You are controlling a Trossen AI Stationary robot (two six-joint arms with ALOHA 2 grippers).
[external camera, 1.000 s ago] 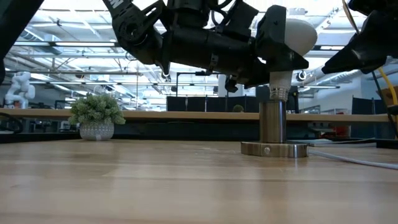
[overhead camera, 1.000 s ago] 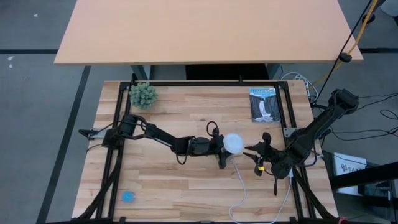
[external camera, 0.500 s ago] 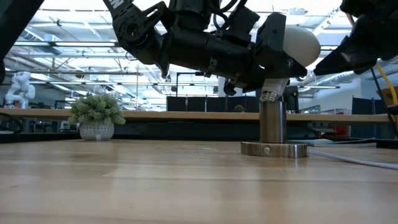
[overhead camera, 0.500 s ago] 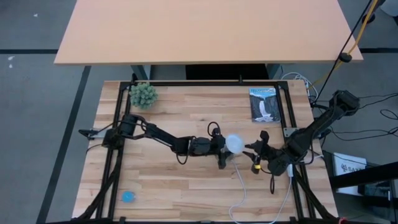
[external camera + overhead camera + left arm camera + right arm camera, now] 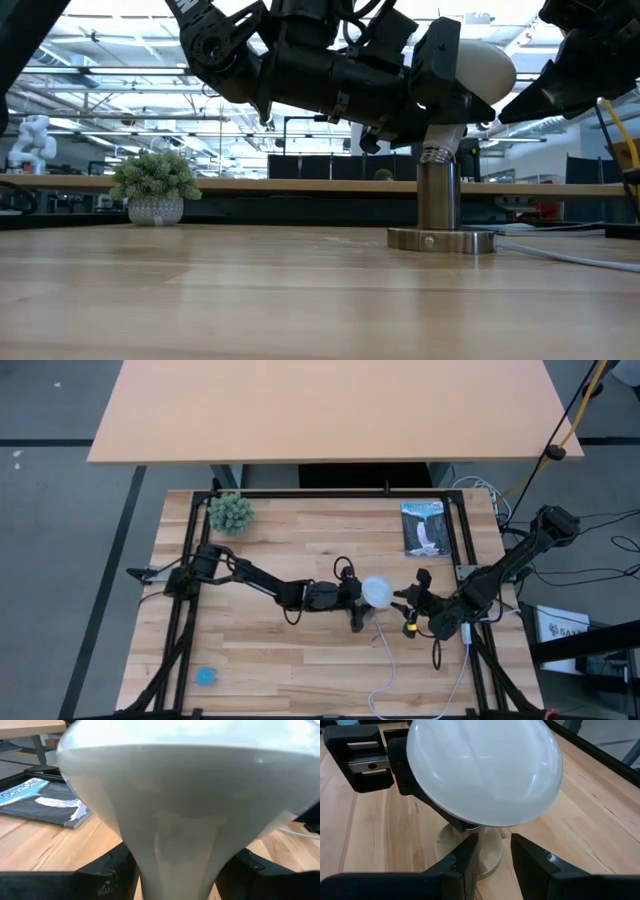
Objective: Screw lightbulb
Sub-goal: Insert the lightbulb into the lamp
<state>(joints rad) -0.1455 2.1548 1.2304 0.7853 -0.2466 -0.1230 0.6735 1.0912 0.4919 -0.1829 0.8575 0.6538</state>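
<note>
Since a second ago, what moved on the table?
The right gripper slid closer to the round white lightbulb, which was leaning over the metal socket post. The left gripper kept hold of the bulb. The little green plant stayed put.

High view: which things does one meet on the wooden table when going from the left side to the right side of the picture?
Blue object → potted plant → left gripper → lightbulb → right gripper → booklet.
</note>
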